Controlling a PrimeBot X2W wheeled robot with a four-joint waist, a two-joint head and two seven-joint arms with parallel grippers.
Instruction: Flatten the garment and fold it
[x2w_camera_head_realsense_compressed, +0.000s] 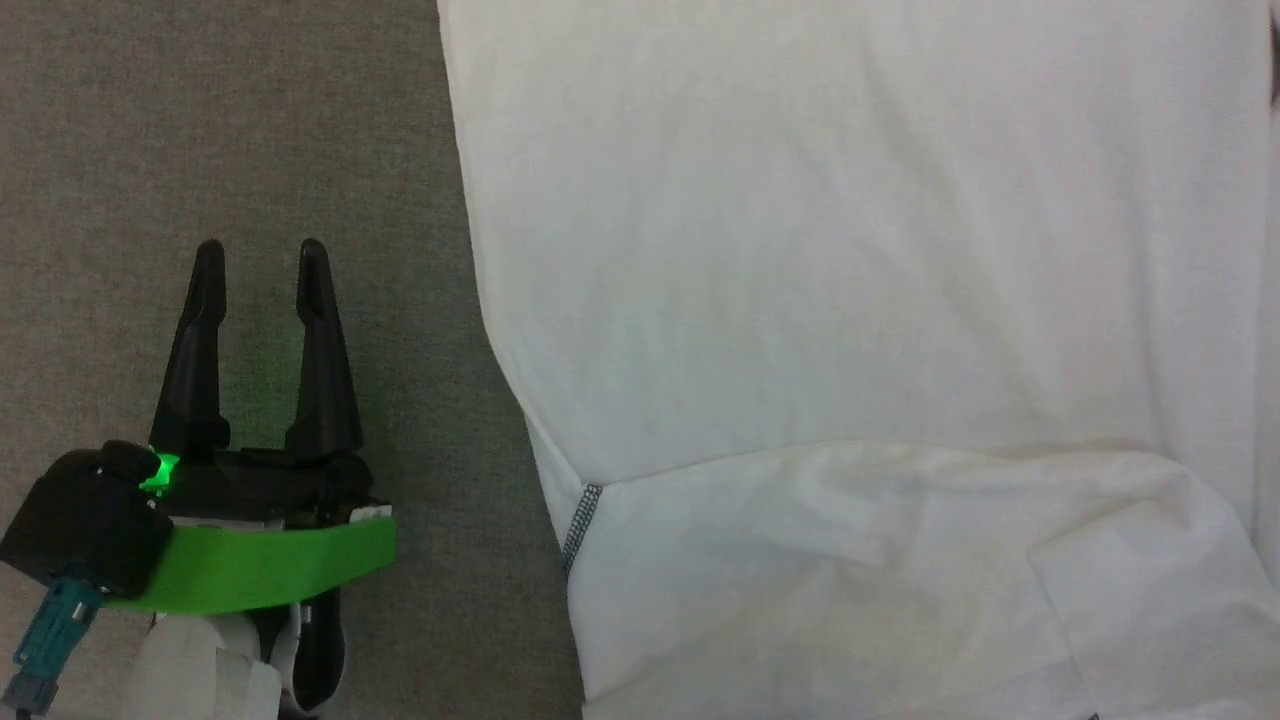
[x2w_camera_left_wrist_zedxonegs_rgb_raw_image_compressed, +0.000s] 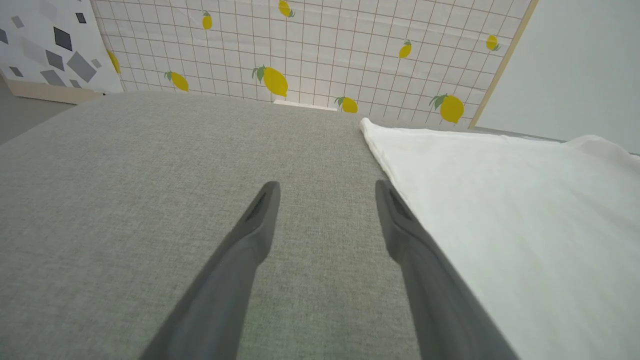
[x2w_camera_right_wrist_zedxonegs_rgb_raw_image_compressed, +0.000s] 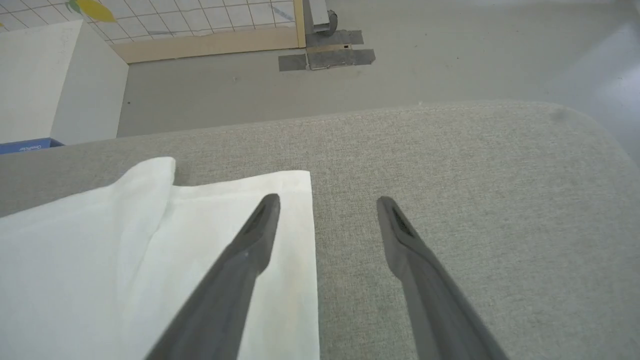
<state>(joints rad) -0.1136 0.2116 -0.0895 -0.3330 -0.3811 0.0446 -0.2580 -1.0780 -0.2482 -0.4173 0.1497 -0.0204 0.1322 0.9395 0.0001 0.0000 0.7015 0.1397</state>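
While the garment (x2w_camera_head_realsense_compressed: 860, 300) lies spread over the grey fabric-covered desk (x2w_camera_head_realsense_compressed: 250, 130), we hold both claws empty. The left claw (x2w_camera_head_realsense_compressed: 261, 246) hangs over bare desk beside the shirt's left side, its two dark fingers parted by a clear gap and gripping nothing. From the head a strip of grey cloth shows between this claw and the garment's edge. A green band (x2w_camera_head_realsense_compressed: 260, 565) wraps the wrist behind it, and a small green light (x2w_camera_head_realsense_compressed: 160, 470) glows at the base of one finger.

A fold crosses the lower part of the shirt, and a short run of dark zigzag stitching (x2w_camera_head_realsense_compressed: 582, 520) marks the seam at its left edge.

Along the left wrist view, one corner of the white fabric reaches close to the desk's far edge. Behind that edge stands a grid-patterned panel printed with lemons (x2w_camera_left_wrist_zedxonegs_rgb_raw_image_compressed: 325, 50), and next to it a white panel with grey geometric shapes (x2w_camera_left_wrist_zedxonegs_rgb_raw_image_compressed: 45, 45).

The right claw (x2w_camera_right_wrist_zedxonegs_rgb_raw_image_compressed: 328, 198) is likewise spread wide and holds nothing. One finger lies over another corner of the shirt, the other over bare desk; we cannot tell whether either touches. This corner lies near the desk's far edge, well short of its rounded corner. Beyond that edge we see grey floor (x2w_camera_right_wrist_zedxonegs_rgb_raw_image_compressed: 400, 65) with patches of grey tape (x2w_camera_right_wrist_zedxonegs_rgb_raw_image_compressed: 325, 57), and a white box (x2w_camera_right_wrist_zedxonegs_rgb_raw_image_compressed: 40, 80) stands off to one side.
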